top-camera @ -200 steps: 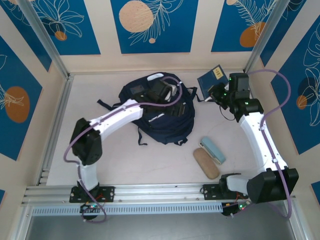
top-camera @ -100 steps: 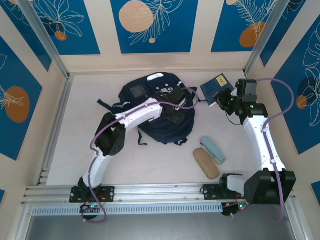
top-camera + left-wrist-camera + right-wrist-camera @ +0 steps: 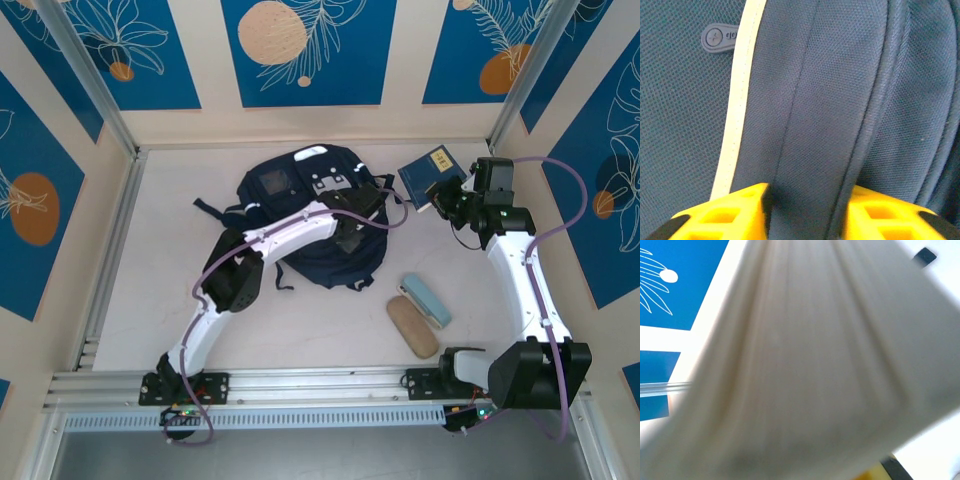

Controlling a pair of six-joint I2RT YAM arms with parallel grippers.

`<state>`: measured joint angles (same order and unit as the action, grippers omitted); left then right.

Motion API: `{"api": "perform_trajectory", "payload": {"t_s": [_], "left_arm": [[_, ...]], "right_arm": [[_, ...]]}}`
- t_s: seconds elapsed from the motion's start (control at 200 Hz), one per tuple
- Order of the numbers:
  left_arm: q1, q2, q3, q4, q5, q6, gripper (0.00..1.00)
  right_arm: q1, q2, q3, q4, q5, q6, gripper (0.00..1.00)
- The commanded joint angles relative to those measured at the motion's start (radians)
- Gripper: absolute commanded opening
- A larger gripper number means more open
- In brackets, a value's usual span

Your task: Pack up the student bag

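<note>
While the student bag [image 3: 280, 200] is lying far-centre, left gripper [image 3: 805, 194]: being clamped on its fabric fold.
right gripper [image 3: 447, 198]: blue book [image 3: 427, 172] being gripped, just right of bag, nearer arm.

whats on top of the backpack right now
The left gripper sits on the backpack, fingers pinching a navy fold beside the white stripe. Fabric under the arm and the bag's inside are hidden.

Blue leaf-print panels [image 3: 345, 70] (orange discs) wall a pale table [image 3: 150, 250].
</note>
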<state>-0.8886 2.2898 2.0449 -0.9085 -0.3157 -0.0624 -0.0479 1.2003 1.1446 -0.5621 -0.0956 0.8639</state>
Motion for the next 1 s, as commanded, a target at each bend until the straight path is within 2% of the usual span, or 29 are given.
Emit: {"api": "perform_trajectory", "payload": {"t_s": [0.0, 0.22, 0.325, 0.435, 0.62, 0.765, 0.925, 0.995], "left_arm": [[0.001, -0.046, 0.028, -0.011, -0.106, 0.039, 0.25], [-0.007, -0.147, 0.021, 0.048, -0.155, 0.087, 0.00], [-0.008, -0.202, 0.005, 0.085, -0.118, 0.093, 0.00], [-0.009, -0.246, -0.006, 0.145, -0.135, 0.078, 0.00], [-0.007, -0.294, 0.008, 0.261, -0.207, 0.027, 0.00], [-0.007, -0.290, 0.064, 0.320, -0.201, -0.011, 0.00], [-0.006, -0.242, 0.156, 0.318, -0.217, -0.033, 0.00], [-0.006, -0.213, 0.194, 0.304, -0.234, -0.043, 0.00]], "right_arm": [[-0.004, -0.034, 0.001, 0.031, -0.027, 0.002, 0.00], [-0.006, -0.046, 0.033, -0.036, -0.026, -0.043, 0.00], [-0.012, -0.063, 0.053, -0.110, -0.025, -0.102, 0.00], [-0.020, -0.102, 0.042, -0.163, -0.038, -0.147, 0.00], [-0.025, -0.154, -0.027, -0.168, -0.150, -0.152, 0.00], [-0.014, -0.171, -0.096, -0.162, -0.239, -0.110, 0.00], [0.006, -0.211, -0.150, -0.160, -0.217, -0.066, 0.00], [0.027, -0.231, -0.171, -0.169, -0.152, -0.039, 0.00]]}}
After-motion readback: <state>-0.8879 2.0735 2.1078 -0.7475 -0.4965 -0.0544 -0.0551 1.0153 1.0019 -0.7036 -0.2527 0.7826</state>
